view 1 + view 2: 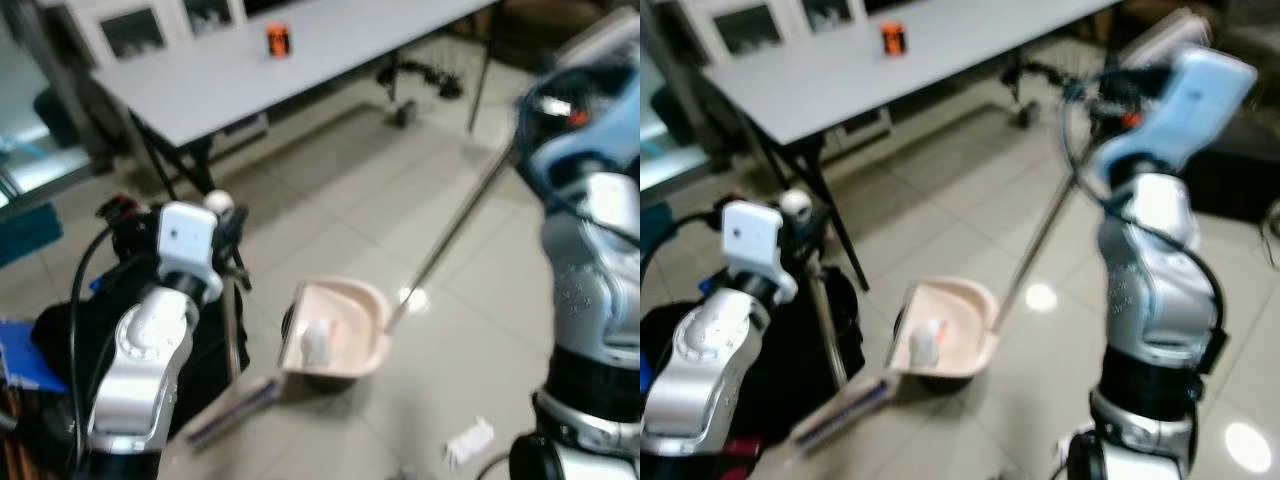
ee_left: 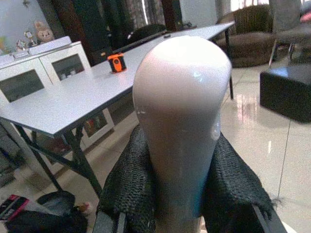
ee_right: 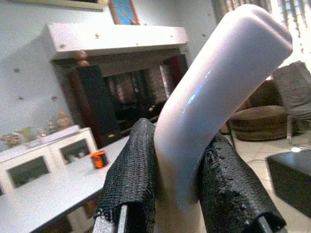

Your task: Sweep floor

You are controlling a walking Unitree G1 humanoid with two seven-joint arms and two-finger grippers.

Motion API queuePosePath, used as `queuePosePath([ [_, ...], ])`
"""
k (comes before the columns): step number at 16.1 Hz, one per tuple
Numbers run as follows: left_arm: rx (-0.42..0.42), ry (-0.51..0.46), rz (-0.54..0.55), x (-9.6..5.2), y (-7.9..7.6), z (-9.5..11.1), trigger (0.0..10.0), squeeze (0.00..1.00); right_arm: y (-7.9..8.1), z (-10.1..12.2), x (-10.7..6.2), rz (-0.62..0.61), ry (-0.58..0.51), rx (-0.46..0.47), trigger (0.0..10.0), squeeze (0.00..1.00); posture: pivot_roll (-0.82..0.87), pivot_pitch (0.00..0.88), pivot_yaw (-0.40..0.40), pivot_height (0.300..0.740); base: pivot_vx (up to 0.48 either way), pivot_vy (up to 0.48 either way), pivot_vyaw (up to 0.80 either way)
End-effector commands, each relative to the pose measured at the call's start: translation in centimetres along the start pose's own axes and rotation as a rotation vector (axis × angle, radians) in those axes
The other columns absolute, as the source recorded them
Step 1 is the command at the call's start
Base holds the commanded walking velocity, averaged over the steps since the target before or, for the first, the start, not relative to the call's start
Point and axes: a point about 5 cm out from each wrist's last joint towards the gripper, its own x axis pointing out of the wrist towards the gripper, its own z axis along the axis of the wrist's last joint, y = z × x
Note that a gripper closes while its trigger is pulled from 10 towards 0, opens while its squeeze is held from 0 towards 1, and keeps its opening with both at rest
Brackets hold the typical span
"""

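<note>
Floor sweeping is midway, we judge: our left end effector point(image 2: 180, 204) is clamped on the rounded top of the broom handle point(image 2: 181, 116), and our right end effector point(image 3: 177, 194) grips the bent grip of the dustpan handle point(image 3: 214, 92). Between our arms the dustpan point(image 1: 340, 330), held up over a black bin, has a pale crumpled scrap point(image 1: 317, 340) inside, the broom head point(image 1: 235, 405) just beside its lip. Next we need to tip the pan's contents into the black bin. A desk point(image 1: 300, 60) carrying an orange can point(image 1: 278, 40) stands ahead, its legs near our left arm; a dark bag point(image 1: 60, 340) lies at our left.
</note>
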Motion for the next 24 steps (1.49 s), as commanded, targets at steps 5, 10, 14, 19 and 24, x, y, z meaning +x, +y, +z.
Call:
queuePosePath([
  [5, 0.025, -0.031, 0.016, 0.0, 0.7, 0.8, 10.0, 0.0, 0.8, 1.2, 0.2, 0.024, -0.069, 0.057, 10.0, 0.0, 0.02, 0.024, 0.074, 0.74, 0.204, 0.0, 0.0],
  [10, 0.03, -0.008, 0.037, 0.0, 0.9, 0.3, 10.0, 0.0, 0.5, 1.3, 0.3, 0.018, -0.095, 0.029, 10.0, 0.0, 0.01, 0.028, 0.079, 0.74, 0.0, 0.0, 0.0],
  [14, 0.033, -0.008, 0.057, 0.0, 1.2, 0.3, 10.0, 0.0, 0.7, 1.3, 0.6, 0.035, -0.156, -0.033, 10.0, 0.0, 0.01, 0.029, 0.082, 0.74, 0.0, 0.0, 0.0],
  [19, 0.035, -0.016, 0.067, 0.1, 1.4, 0.4, 10.0, 0.0, 2.8, 1.2, 1.1, 0.12, -0.282, -0.127, 10.0, 0.0, 0.02, 0.029, 0.081, 0.74, 0.0, 0.0, 0.0],
  [24, 0.038, -0.025, 0.068, 0.3, 1.5, 0.5, 10.0, 0.0, 9.2, -0.6, -0.1, 0.441, -0.403, -0.29, 10.0, 0.0, 0.03, 0.028, 0.085, 0.74, 0.0, 0.0, 0.0],
])
